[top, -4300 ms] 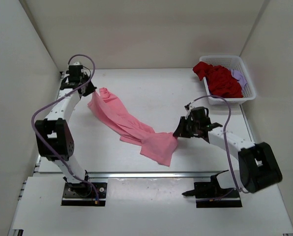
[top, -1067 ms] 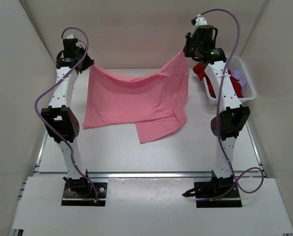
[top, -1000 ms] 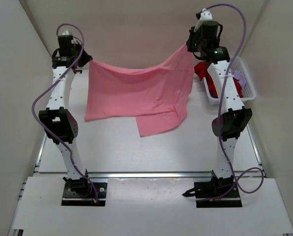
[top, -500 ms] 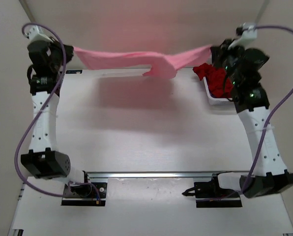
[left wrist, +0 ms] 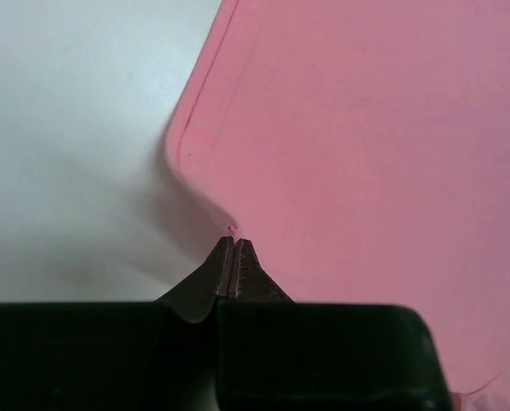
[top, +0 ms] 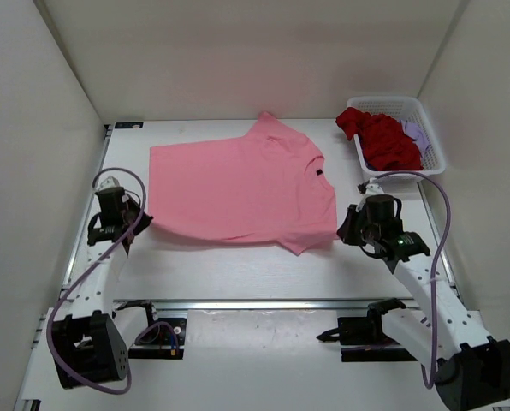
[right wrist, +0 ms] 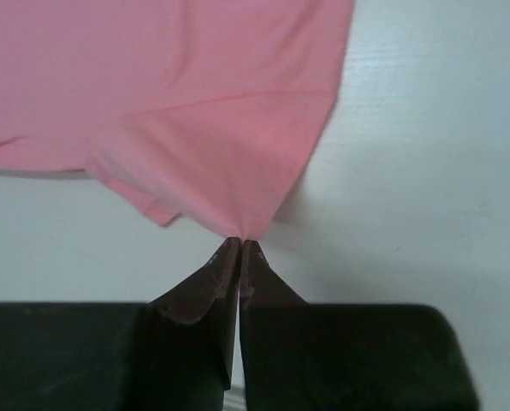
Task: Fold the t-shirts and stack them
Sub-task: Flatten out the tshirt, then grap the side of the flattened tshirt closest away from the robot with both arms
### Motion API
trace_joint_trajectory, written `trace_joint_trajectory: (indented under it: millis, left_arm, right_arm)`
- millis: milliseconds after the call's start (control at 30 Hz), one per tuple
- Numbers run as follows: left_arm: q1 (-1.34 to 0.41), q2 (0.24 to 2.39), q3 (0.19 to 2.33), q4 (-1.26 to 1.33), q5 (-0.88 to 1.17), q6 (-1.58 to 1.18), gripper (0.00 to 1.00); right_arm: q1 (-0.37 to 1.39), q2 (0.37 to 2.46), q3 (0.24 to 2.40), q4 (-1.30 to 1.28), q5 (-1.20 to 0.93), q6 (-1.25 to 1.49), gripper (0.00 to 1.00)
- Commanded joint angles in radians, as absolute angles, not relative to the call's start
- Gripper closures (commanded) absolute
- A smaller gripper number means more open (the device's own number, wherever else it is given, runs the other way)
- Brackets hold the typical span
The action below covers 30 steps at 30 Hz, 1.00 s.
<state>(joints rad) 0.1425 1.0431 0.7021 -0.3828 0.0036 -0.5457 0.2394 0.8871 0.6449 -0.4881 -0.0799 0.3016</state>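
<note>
The pink shirt [top: 238, 188] lies spread flat on the table [top: 238, 270], mid-table and reaching toward the back edge. Its collar points to the right edge and its hem to the left. One sleeve points to the back edge, and the other lies by the near right corner of the cloth.

The left gripper [top: 142, 221] sits low at the shirt's near left corner. In the left wrist view its jaws are pressed together on a small nip of the hem, and the cloth [left wrist: 366, 128] fans out flat from there. The right gripper [top: 344, 229] sits low at the near right corner. Its jaws are likewise clamped on a pinch of the shirt [right wrist: 221, 86], which draws to a point at the tips, with a small fold beside it.

A white basket [top: 435, 154] stands in the back right corner, just clear of the pink shirt. It holds the red shirt [top: 383, 141], heaped and spilling over the rim, and the lavender shirt [top: 416, 133], mostly buried behind it.
</note>
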Motion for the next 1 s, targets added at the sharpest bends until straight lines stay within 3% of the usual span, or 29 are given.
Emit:
trace_joint_trajectory:
  millis: [0, 200, 300, 500, 967]
  left_arm:
    - [0.143, 0.948, 0.618, -0.414, 0.015, -0.545, 1.00]
    - [0.149, 0.893, 0.583, -0.483, 0.043, -0.494, 1.00]
    - [0.147, 0.936, 0.610, -0.448, 0.038, -0.518, 1.00]
    - [0.161, 1.077, 0.652, -0.385, 0.101, -0.592, 1.00]
    - [0.209, 1.253, 0.699, -0.262, 0.106, -0.722, 1.00]
  right_arm:
    - [0.281, 0.799, 0.640, -0.627, -0.130, 0.383, 0.99]
    - [0.409, 0.652, 0.572, -0.677, -0.163, 0.529, 1.00]
    - [0.371, 0.712, 0.584, -0.614, -0.169, 0.500, 1.00]
    - [0.204, 1.021, 0.745, -0.462, -0.243, 0.348, 1.00]
    - [0.192, 1.618, 1.256, -0.425, -0.201, 0.307, 1.00]
